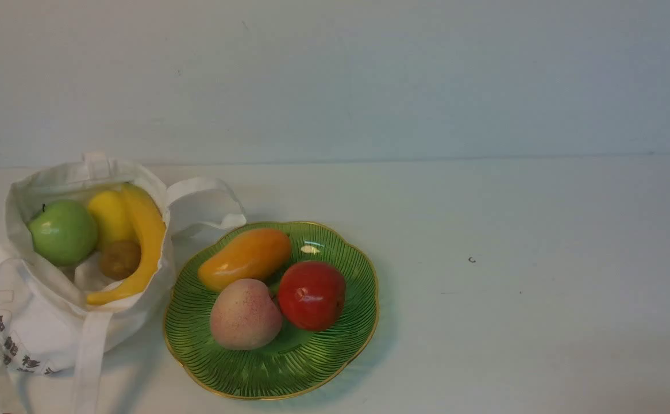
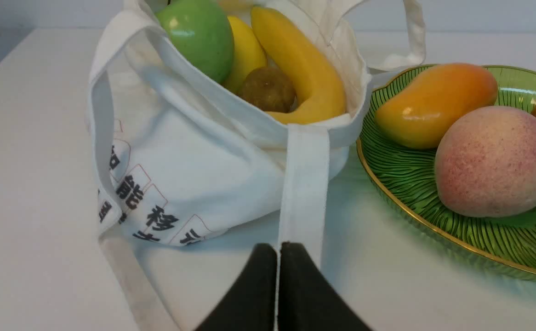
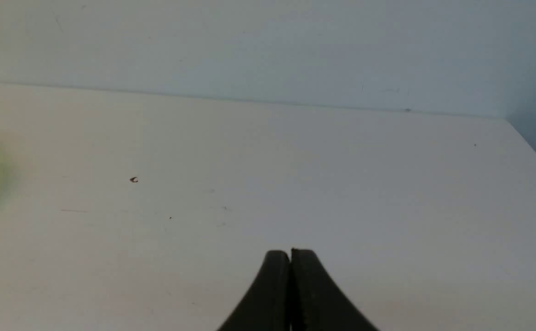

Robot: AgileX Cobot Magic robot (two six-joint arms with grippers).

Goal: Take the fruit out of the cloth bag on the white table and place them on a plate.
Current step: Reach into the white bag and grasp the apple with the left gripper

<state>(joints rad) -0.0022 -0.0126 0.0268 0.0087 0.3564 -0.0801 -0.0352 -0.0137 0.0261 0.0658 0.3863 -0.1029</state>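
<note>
The white cloth bag [image 1: 53, 310] stands open at the front left of the white table [image 1: 513, 287]. Inside lie a green apple [image 1: 63, 232], a yellow lemon [image 1: 110, 217], a yellow banana [image 1: 145, 241] and a brown kiwi [image 1: 120, 259]. The green gold-rimmed plate [image 1: 335, 356] sits just right of the bag. My left gripper [image 2: 279, 246] is shut and empty, low over the table just before the bag [image 2: 203, 174] and its strap. My right gripper [image 3: 290, 252] is shut and empty over bare table. Neither gripper shows in the front view.
On the plate lie an orange mango [image 1: 246, 257], a pink peach [image 1: 245, 314] and a red apple [image 1: 311, 294]. A bag handle [image 1: 208, 198] loops toward the plate's far rim. A wall stands behind the table. The table's right edge [image 3: 532, 147] shows in the right wrist view.
</note>
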